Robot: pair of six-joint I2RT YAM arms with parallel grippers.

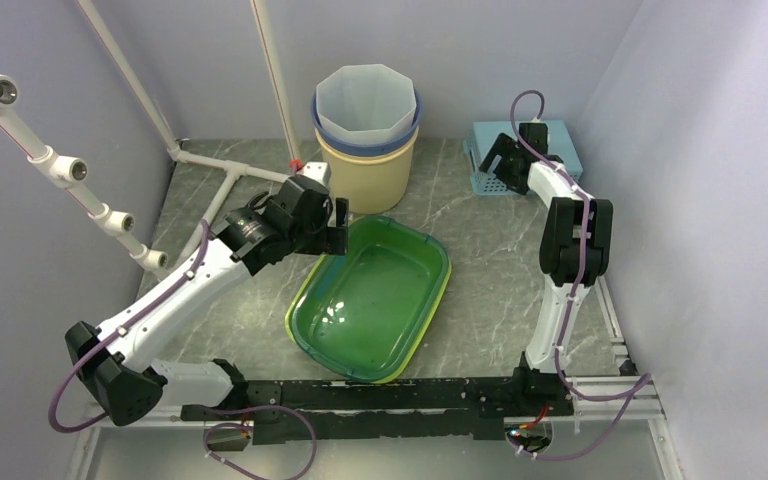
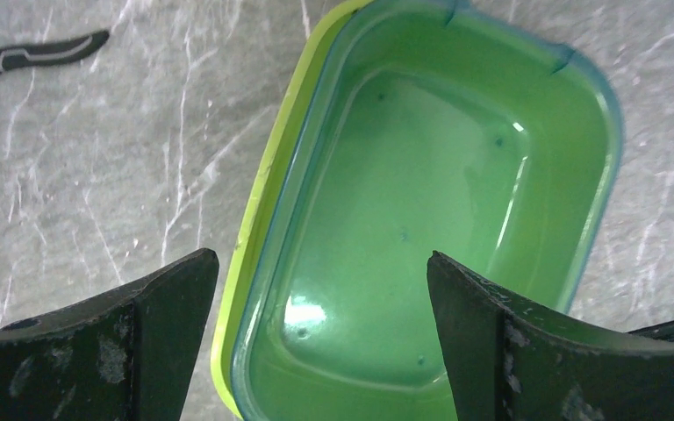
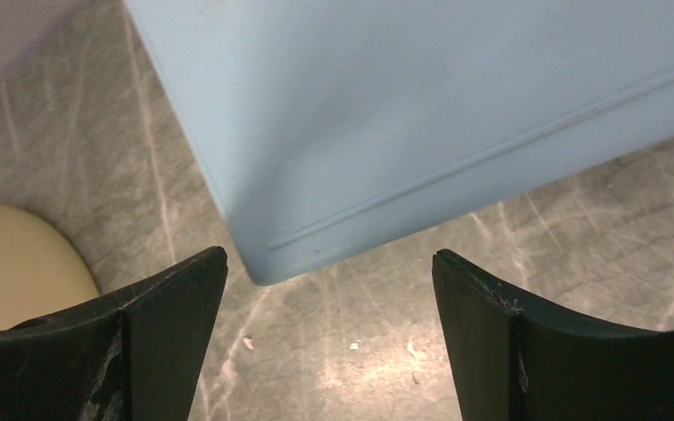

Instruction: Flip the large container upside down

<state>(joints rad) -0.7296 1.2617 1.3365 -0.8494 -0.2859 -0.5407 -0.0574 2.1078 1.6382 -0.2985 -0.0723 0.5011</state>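
The large container is a green rectangular tub (image 1: pixel 372 300) standing upright, open side up, in the middle of the table. It looks like two nested tubs, a yellow-green rim outside a blue-green one (image 2: pixel 254 219). My left gripper (image 1: pixel 335 228) is open above the tub's far left corner. In the left wrist view (image 2: pixel 323 289) its jaws straddle the rim, one finger (image 2: pixel 167 316) over the table and the other (image 2: pixel 474 324) over the inside, touching nothing. My right gripper (image 1: pixel 501 160) is open and empty at the back right, far from the tub.
Stacked buckets (image 1: pixel 365 130) stand just behind the tub. A light blue basket (image 1: pixel 525 152) sits at the back right, beside my right gripper (image 3: pixel 329 289). White pipes (image 1: pixel 225 172) run along the left. A small black-handled object (image 2: pixel 39 53) lies on the table.
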